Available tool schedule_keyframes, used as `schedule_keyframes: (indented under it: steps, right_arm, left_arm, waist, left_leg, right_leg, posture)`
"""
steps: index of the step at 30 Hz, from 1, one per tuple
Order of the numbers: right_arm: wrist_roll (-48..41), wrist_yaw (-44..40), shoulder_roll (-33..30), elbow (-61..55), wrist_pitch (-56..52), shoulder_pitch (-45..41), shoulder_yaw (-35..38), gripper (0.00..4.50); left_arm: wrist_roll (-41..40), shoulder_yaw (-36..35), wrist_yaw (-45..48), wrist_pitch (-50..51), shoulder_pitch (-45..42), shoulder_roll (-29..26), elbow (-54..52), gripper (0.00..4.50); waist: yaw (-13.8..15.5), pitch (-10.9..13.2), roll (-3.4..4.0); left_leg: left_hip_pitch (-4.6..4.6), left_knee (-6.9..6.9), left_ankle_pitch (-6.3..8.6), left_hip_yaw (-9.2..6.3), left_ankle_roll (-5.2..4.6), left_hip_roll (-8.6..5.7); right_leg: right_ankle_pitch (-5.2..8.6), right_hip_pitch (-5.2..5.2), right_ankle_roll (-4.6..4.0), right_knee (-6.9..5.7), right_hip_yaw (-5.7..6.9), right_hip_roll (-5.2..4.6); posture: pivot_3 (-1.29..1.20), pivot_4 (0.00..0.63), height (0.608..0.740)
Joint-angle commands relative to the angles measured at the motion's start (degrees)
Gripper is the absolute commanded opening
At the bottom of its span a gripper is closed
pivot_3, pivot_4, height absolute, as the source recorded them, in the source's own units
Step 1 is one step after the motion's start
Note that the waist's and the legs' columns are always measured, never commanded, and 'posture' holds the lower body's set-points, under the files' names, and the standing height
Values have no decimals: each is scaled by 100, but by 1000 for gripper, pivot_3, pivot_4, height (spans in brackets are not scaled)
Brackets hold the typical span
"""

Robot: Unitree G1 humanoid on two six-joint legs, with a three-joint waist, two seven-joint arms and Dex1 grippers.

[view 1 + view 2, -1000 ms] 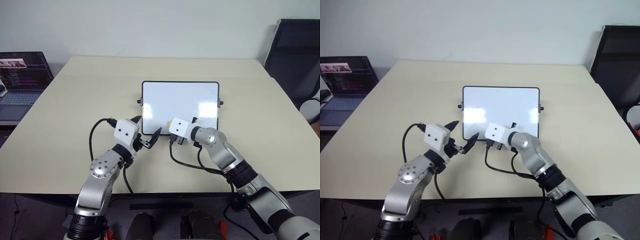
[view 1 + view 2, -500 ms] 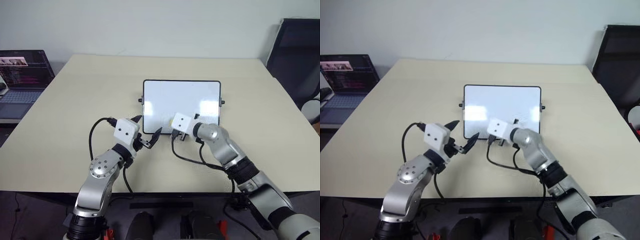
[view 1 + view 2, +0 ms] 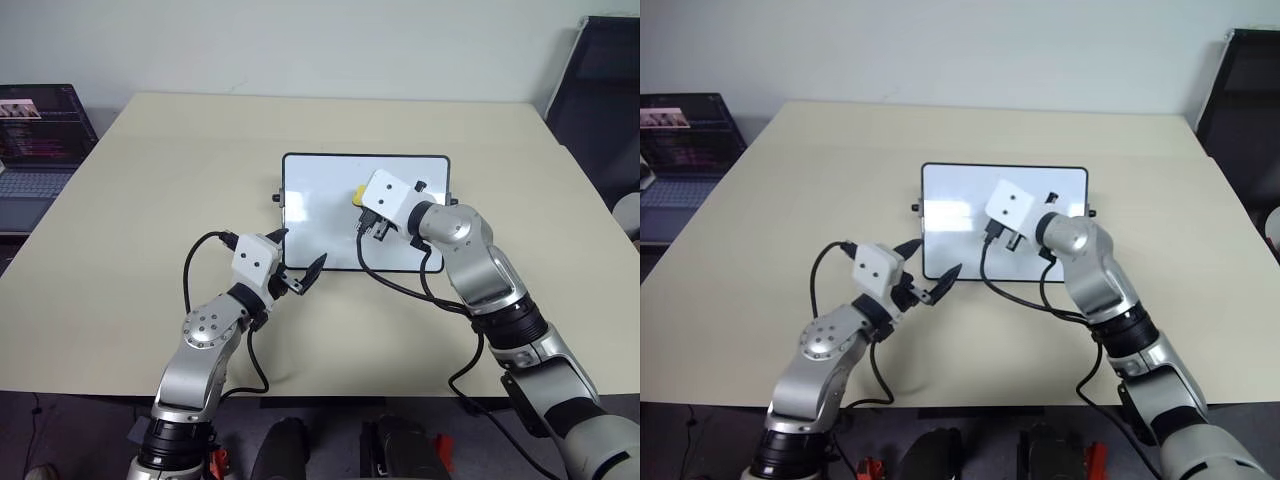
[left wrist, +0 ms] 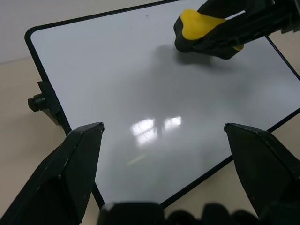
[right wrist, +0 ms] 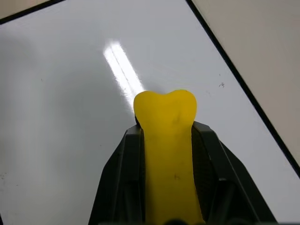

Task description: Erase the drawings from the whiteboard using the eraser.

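The right gripper (image 5: 168, 154) is clamped on the eraser (image 5: 166, 140), a yellow block whose rounded end sticks out past the black fingers (image 5: 122, 168), and it is poised over the middle of the whiteboard (image 3: 320, 200). The eraser is held above the glossy surface, and a faint shadow lies just under it in the left wrist view. The board lies flat near the centre of the beige table (image 3: 130, 230), black-framed, a small knob (image 4: 36, 101) on its short side. The left gripper (image 3: 296, 272) hangs at the board's near left corner with its two fingers spread wide apart, holding nothing. The board's surface looks white and bare where visible, with only light glare; no drawings can be made out. A laptop (image 3: 35, 140) sits open on a side surface off the table's far left.
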State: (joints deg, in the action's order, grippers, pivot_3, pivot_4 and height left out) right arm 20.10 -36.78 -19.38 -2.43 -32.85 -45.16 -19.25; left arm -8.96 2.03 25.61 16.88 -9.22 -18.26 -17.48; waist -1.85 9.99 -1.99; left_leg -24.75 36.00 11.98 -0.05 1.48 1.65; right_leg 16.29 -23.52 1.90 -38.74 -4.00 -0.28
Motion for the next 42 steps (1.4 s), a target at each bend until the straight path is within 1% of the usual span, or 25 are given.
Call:
schedule_keyframes:
  steps: [1, 3, 6, 8, 10, 17, 28, 33, 38, 42]
  right_arm:
    - [-123, -162, -217, -901, -441, 346, 252, 1069]
    - [-201, -172, -384, -1426, -771, 761, 475, 1069]
    - [-291, 60, -398, -1895, -1303, 1357, 944, 1069]
    - [-459, 282, -165, -2120, -1690, 1542, 1344, 1069]
    - [-529, 465, -19, -2291, -1912, 1564, 1490, 1069]
    - [-628, 842, 163, -2581, -2255, 1514, 1285, 1069]
    - [-780, 1068, 66, -2740, -2421, 1605, 1214, 1069]
    - [-879, 1084, -223, -2849, -2530, 1735, 1468, 1069]
    - [-1122, 1033, -591, -2972, -2926, 2083, 2096, 1069]
    - [-1222, 1081, -875, -2931, -2992, 2255, 2371, 1069]
  left_arm:
    - [-29, -38, -10, -133, -8, -10, -195, 4500]
    - [-29, -82, -20, -129, 24, -33, -216, 4500]
    - [-39, -114, -27, -124, 81, -49, -260, 4500]
    - [-53, -121, -24, -141, 137, -56, -275, 4500]
    - [-67, -122, 3, -176, 169, -67, -254, 4500]
    - [-76, -72, 103, -291, 11, -67, -40, 4500]
    - [-59, -9, 149, -260, -88, -41, -15, 4500]
    - [-89, 4, 204, -209, -155, -66, -1, 4500]
    - [-121, 30, 378, -249, -250, -93, 123, 4500]
    - [-131, 53, 492, -275, -341, -69, 227, 4500]
  waist:
    - [11, 0, 0]
    - [28, 0, -1]
    - [28, -1, -3]
    - [9, -1, -2]
    - [-35, -1, -1]
    - [-46, -1, -1]
    - [-34, -1, -1]
    - [-15, -1, -1]
    - [4, -1, -2]
    - [2, -1, -2]
  left_leg:
    - [0, 1, 0, -2, 0, 0]
    - [0, 3, 0, -9, 0, -4]
    - [1, 6, 0, -17, -1, -8]
    - [3, 7, 0, -15, -1, -9]
    - [9, 8, 0, -9, 0, -6]
    - [22, 8, -2, -5, 0, -2]
    - [21, 8, -2, -5, 0, -6]
    - [21, 8, -2, -5, 0, -6]
    - [21, 9, -2, 0, 0, -7]
    - [21, 11, -2, 5, 0, -8]
  right_leg:
    - [1, 3, 1, 1, 2, 1]
    - [1, 6, 2, -1, 9, 3]
    - [3, 15, 5, 0, 16, 6]
    - [3, 15, 5, -5, 14, 7]
    - [3, 14, 5, -13, 6, 12]
    - [3, 20, 4, -20, 4, 24]
    - [3, 21, 4, -19, 4, 20]
    - [3, 21, 4, -19, 4, 20]
    - [3, 25, 4, -18, 8, 20]
    - [3, 25, 5, -20, 6, 21]
  posture:
    - [0, 150, 740]
    - [0, 150, 740]
    - [0, 150, 740]
    - [0, 150, 740]
    - [0, 150, 740]
    - [0, 150, 740]
    - [0, 150, 740]
    - [0, 150, 740]
    - [0, 150, 740]
    - [0, 150, 740]
